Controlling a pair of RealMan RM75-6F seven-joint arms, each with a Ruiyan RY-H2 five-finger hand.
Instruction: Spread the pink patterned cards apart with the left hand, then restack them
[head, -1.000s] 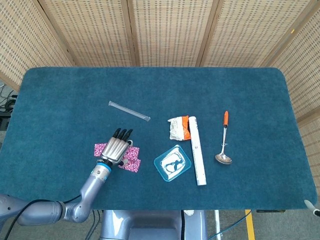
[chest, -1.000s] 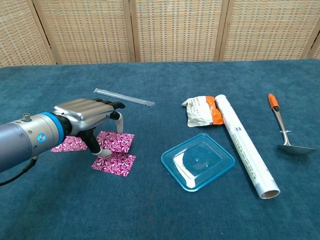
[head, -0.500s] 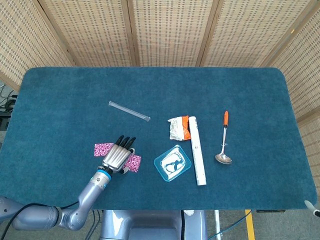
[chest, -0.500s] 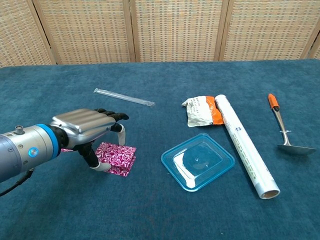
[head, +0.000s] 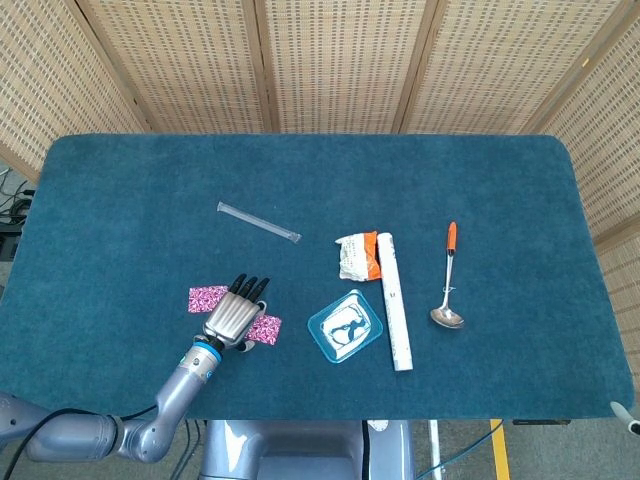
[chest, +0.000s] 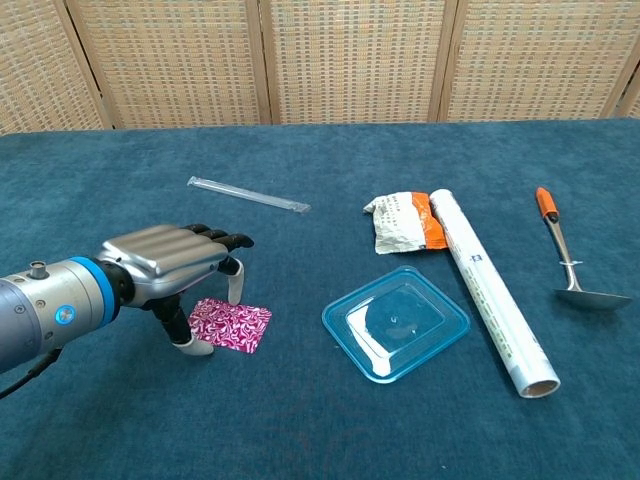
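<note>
the left hand arches over the pink patterned cards at the desk's seven o'clock, fingers spread with tips down, gripping nothing; one card lies at its ten o'clock.

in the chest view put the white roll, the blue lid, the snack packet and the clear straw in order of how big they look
1. white roll, longest and bulkiest.
2. blue lid, close behind; it sits nearer the camera, so this is unsure.
3. snack packet.
4. clear straw, long but very thin, and farthest back.
</note>
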